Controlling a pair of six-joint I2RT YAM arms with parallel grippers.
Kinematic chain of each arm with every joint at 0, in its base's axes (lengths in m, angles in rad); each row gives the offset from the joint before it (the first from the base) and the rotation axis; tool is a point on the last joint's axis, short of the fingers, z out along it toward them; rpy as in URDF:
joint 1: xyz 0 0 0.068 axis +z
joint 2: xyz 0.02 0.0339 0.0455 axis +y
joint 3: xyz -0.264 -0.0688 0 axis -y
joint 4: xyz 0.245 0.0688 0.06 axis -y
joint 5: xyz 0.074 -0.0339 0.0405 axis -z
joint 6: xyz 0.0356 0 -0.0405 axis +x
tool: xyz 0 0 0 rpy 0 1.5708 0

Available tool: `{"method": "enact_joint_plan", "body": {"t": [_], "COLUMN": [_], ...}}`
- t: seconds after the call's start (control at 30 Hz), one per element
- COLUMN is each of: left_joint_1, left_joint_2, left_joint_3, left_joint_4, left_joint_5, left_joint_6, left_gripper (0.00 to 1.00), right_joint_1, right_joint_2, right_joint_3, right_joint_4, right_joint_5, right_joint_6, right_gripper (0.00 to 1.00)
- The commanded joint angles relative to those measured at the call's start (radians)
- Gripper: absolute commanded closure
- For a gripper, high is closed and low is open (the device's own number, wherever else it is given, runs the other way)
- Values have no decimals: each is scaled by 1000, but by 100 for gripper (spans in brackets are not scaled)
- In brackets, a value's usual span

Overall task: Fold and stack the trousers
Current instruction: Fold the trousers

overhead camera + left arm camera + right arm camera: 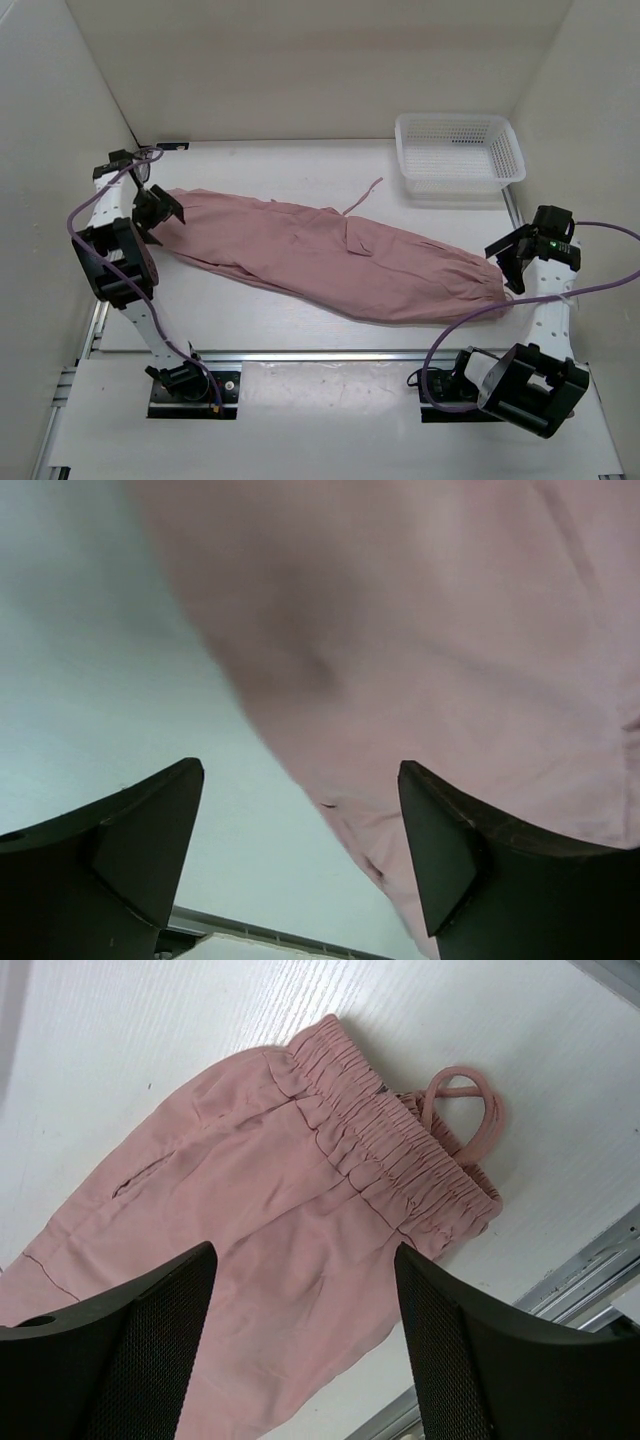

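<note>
dusty-pink cloth trousers [340,255], seemingly halved lengthwise, lie under left gripper [300,767] and right gripper [305,1248], both wide, empty; crosswise folds remain.

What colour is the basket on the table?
The basket is white, clearest in the top external view.

The top camera looks down from above and behind the arm bases [195,385] over the whole desk [300,330]. Both wrist cameras hang close, facing down past their tool fingers [130,850]; all three share the trousers [330,255].
</note>
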Motion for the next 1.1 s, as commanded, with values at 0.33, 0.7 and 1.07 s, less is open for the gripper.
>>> {"method": "enact_joint_plan", "body": {"t": [0.33,0.7,1.07], "left_joint_1": [138,93,93], "left_joint_2": [67,130,240], "left_joint_3": [-114,-12,49], "left_joint_4": [120,149,140], "left_joint_5": [21,48,4], "left_joint_6": [-55,-76,-87], "left_gripper": [2,2,37], "right_joint_1": [43,61,61], "right_joint_2": [3,-15,-15], "right_joint_3": [24,43,43], "right_joint_4": [31,22,22], "right_joint_5": [-78,-109,-120], "right_joint_6": [-33,-33,-33], "right_gripper": [24,25,25]}}
